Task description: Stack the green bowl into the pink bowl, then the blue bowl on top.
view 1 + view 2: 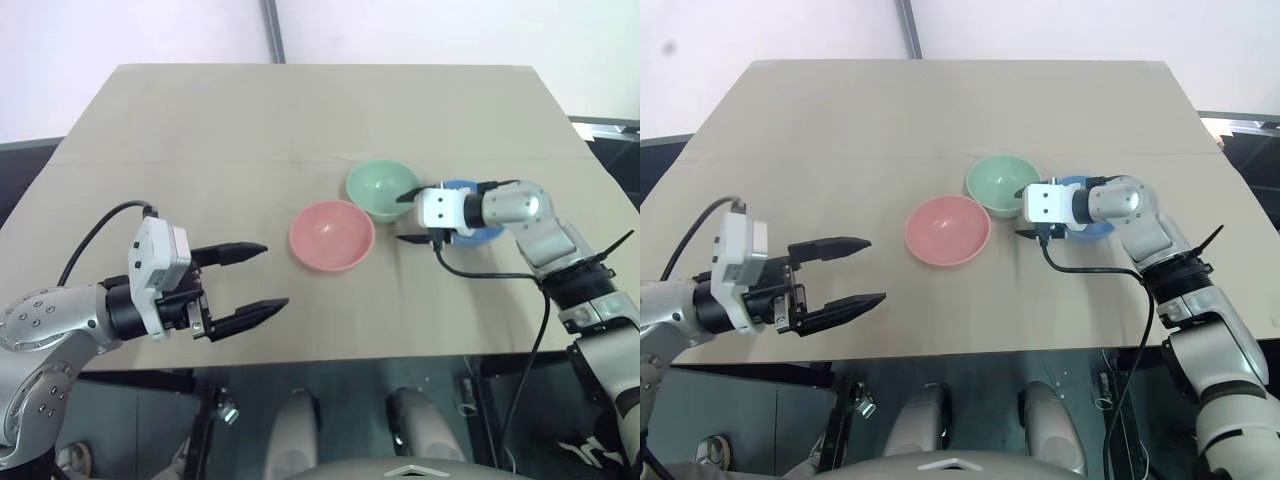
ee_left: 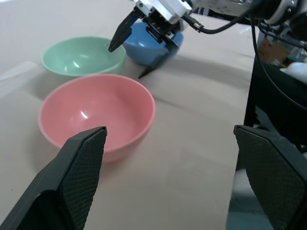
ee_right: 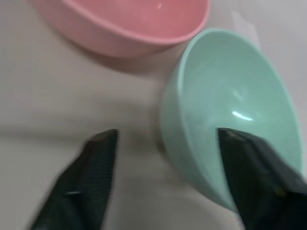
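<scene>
Nearest to me, my left claw (image 1: 245, 282) hangs over the near left part of the worktop (image 1: 200, 130), its two black fingers spread wide and holding nothing, pointing across toward the bowls. Just beyond its tips, a little way off and not touching, sits the pink bowl (image 1: 331, 235), upright and mouth up, empty. Behind it and slightly to the right stands the green bowl (image 1: 380, 188), also upright and empty, very close to the pink one; I cannot tell whether their rims touch. My right claw (image 1: 410, 216) comes in from the right side, level with that green bowl, its fingers apart and straddling the bowl's near right rim: in my right wrist view one finger lies over the inside of the wall and the other outside it over the bare worktop, not yet pressed onto the wall. Right behind that claw's body sits the blue bowl (image 2: 152, 42), largely hidden from my head by the wrist, upright on the worktop, just beside the green one. The bowls are round, so none has a long axis or a facing; what matters is the rim. I judge my right arm is plainly the nearer one to the green bowl, and the coming move turns on that rim lying between its fingers, with the pink bowl lying to the left and nearer of the green, a short carry away.
</scene>
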{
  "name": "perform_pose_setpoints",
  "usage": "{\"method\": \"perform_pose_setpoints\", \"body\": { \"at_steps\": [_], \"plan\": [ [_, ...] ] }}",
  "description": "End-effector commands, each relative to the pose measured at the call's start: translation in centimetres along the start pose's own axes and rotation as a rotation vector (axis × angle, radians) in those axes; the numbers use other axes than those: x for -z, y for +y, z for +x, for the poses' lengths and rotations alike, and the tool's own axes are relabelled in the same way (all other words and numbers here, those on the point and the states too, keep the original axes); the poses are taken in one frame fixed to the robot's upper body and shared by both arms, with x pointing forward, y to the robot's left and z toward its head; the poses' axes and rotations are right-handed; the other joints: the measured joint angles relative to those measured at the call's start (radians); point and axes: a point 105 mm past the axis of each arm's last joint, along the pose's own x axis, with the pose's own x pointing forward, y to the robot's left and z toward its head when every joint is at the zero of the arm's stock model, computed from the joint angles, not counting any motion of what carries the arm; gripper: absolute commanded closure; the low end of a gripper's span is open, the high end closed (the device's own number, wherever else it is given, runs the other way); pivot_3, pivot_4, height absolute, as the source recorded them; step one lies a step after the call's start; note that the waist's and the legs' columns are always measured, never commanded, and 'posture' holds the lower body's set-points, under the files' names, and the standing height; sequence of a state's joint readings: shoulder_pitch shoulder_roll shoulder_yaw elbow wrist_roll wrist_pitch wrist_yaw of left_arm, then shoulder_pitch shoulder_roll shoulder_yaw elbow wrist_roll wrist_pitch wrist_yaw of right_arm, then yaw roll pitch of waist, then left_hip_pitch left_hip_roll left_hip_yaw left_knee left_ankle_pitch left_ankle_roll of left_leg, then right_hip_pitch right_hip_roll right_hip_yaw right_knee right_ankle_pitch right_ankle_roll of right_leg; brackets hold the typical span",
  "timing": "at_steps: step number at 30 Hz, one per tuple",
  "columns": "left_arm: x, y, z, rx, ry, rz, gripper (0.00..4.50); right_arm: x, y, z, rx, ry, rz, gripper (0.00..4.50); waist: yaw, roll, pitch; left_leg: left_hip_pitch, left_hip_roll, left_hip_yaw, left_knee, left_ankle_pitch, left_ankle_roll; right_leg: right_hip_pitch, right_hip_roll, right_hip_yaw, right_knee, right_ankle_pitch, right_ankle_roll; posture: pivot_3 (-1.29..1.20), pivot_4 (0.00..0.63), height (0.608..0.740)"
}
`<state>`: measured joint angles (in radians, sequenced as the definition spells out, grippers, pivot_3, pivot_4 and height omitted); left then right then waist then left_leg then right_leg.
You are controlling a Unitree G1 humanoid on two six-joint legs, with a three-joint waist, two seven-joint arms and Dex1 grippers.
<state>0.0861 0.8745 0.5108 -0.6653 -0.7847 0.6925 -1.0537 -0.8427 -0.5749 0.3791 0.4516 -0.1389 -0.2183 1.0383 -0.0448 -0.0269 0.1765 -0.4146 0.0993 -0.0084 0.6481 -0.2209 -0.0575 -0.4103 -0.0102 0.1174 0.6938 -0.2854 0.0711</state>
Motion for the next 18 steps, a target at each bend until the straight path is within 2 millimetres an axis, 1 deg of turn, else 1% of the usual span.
{"method": "perform_pose_setpoints", "body": {
  "at_steps": [1, 2, 3, 4, 10, 13, 15, 18],
  "plan": [
    [-0.6, 0.1, -0.6, 0.011, 0.016, 0.070, 0.00, -0.8, -1.4, -0.4, 0.025, -0.009, -0.076, 2.94, 0.000, 0.001, 0.000, 0.000, 0.000, 0.000, 0.000, 0.000, 0.000, 0.000, 0.000, 0.000, 0.000, 0.000, 0.000, 0.00, 0.150, 0.740],
    [-0.7, 0.2, -0.6, 0.016, 0.021, 0.076, 0.00, -0.8, -1.4, -0.2, 0.024, -0.009, -0.087, 3.44, 0.000, 0.001, 0.000, 0.000, 0.000, 0.000, 0.000, 0.000, 0.000, 0.000, 0.000, 0.000, 0.000, 0.000, 0.000, 0.00, 0.150, 0.740],
    [-0.7, 0.3, -0.6, 0.017, 0.022, 0.080, 0.00, -0.9, -1.4, -0.1, 0.023, -0.012, -0.098, 4.07, 0.000, 0.001, 0.000, 0.000, 0.000, 0.000, 0.000, 0.000, 0.000, 0.000, 0.000, 0.000, 0.000, 0.000, 0.000, 0.00, 0.150, 0.740],
    [-0.8, 0.3, -0.6, 0.018, 0.021, 0.079, 0.00, -1.0, -1.4, 0.0, 0.022, -0.015, -0.109, 4.44, 0.000, 0.001, 0.000, 0.000, 0.000, 0.000, 0.000, 0.000, 0.000, 0.000, 0.000, 0.000, 0.000, 0.000, 0.000, 0.00, 0.150, 0.740],
    [-0.7, 0.6, -0.6, 0.012, 0.016, 0.079, 0.00, -2.3, -2.9, -0.6, 0.073, -0.028, -0.195, 4.48, 0.000, 0.002, 0.001, 0.000, 0.000, 0.001, -0.001, 0.000, 0.000, -0.001, 0.000, 0.000, 0.000, 0.000, 0.000, 0.00, 0.150, 0.740],
    [-0.5, 0.9, -0.7, 0.001, 0.013, 0.076, 0.00, -5.8, -4.4, -1.8, 0.115, -0.132, -0.216, 4.48, -0.001, 0.003, 0.002, 0.000, 0.000, 0.001, -0.001, 0.000, 0.000, -0.001, 0.000, 0.000, 0.000, 0.000, 0.000, 0.00, 0.150, 0.740],
    [-0.3, 1.1, -0.8, -0.002, 0.017, 0.078, 0.00, -8.1, -3.6, -2.4, 0.059, -0.230, -0.190, 4.48, 0.000, 0.005, 0.003, -0.001, 0.000, 0.001, -0.001, 0.000, 0.000, -0.002, 0.000, 0.000, 0.000, 0.000, 0.000, 0.00, 0.150, 0.740],
    [0.0, 1.5, -1.0, -0.007, 0.022, 0.078, 0.00, -11.0, -1.2, -3.1, -0.069, -0.340, -0.160, 4.48, 0.001, 0.005, 0.003, -0.001, 0.000, 0.000, -0.002, 0.000, 0.000, -0.002, 0.000, 0.000, 0.000, 0.000, 0.000, 0.00, 0.150, 0.740]
  ]
}}
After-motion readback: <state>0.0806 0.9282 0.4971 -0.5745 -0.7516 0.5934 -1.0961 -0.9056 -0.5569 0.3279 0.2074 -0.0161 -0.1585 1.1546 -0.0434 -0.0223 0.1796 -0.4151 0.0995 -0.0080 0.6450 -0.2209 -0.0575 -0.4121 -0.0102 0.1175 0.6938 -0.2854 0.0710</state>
